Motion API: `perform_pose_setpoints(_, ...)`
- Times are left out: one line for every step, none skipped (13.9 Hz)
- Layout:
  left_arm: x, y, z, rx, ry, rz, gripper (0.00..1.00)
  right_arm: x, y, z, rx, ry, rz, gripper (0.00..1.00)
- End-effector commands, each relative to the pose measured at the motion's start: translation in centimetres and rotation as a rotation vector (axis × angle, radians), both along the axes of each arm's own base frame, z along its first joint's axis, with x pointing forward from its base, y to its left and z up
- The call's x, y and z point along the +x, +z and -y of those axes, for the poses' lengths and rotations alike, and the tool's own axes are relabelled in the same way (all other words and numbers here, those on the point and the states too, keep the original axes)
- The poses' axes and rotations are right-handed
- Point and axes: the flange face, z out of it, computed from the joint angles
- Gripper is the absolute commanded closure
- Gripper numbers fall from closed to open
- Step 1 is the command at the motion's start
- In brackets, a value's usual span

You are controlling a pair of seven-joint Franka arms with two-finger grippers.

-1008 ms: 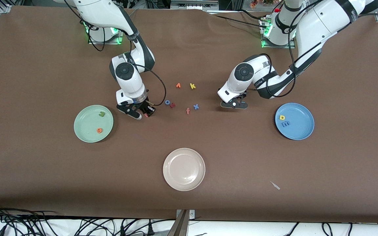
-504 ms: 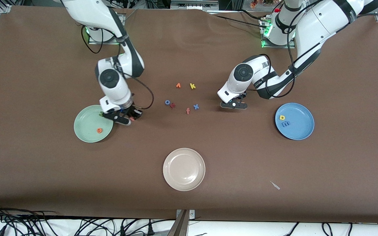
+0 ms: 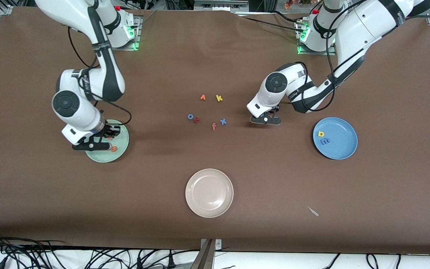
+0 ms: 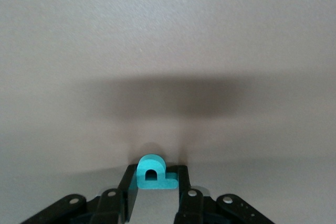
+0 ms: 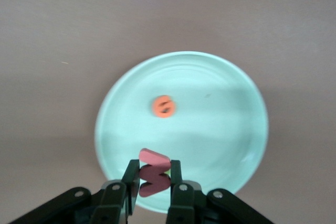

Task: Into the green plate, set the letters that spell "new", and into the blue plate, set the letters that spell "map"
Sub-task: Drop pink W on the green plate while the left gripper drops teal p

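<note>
A robotics lab: two white arms (image 3: 88, 93) bolted at twelve o'clock on a table (image 3: 215, 224) under brown covering, aluminium framing (image 3: 2, 9) at the eleven o'clock corner, and loose cables (image 3: 50, 256) trailing along the six o'clock edge.

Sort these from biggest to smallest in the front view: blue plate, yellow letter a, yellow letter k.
1. Round blue plate, by far the largest.
2. Yellow foam letter a and yellow foam letter k: they look alike, so no ranking.
</note>
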Motion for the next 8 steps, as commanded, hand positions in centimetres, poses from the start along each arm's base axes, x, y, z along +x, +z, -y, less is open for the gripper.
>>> perform_pose_setpoints(2.1, 1.0, -0.9, 0.07, -0.047, 0.005, 0.91, 0.1, -1.2, 2.9, 0.016, 0.072, 0.011, 0.4)
perform_pose_setpoints(3.2, 1.7, -1.5, 0.103, -0.075, -0.01, 0.91, 0.1, -1.2, 3.5, 0.032, 0.062, 0.015, 0.16)
perform_pose_setpoints(4.3, 2.4, -2.0, 0.116, -0.091, -0.035, 0.91, 0.1, -1.2, 3.5, 0.054, 0.037, 0.016, 0.0)
perform_pose_setpoints(5.5, 3.3, -2.6, 0.113, -0.118, -0.061, 0.91, 0.2, -1.1, 3.4, 0.068, 0.017, 0.017, 0.0)
perform_pose_setpoints(7.1, 4.3, -4.1, 0.116, -0.137, -0.091, 0.91, 0.4, -0.8, 3.3, 0.071, 0.013, 0.024, 0.0)
perform_pose_setpoints(8.7, 5.3, -6.1, 0.127, -0.158, -0.123, 0.91, 0.7, -0.3, 3.2, 0.074, 0.019, 0.03, 0.0)
perform_pose_setpoints(10.1, 6.1, -8.1, 0.132, -0.198, -0.146, 0.91, 1.2, 0.5, 3.1, 0.079, 0.017, 0.023, 0.0)
perform_pose_setpoints(11.3, 6.8, -10.1, 0.131, -0.224, -0.166, 0.91, 2.1, 1.9, 3.4, 0.088, 0.009, 0.007, 0.0)
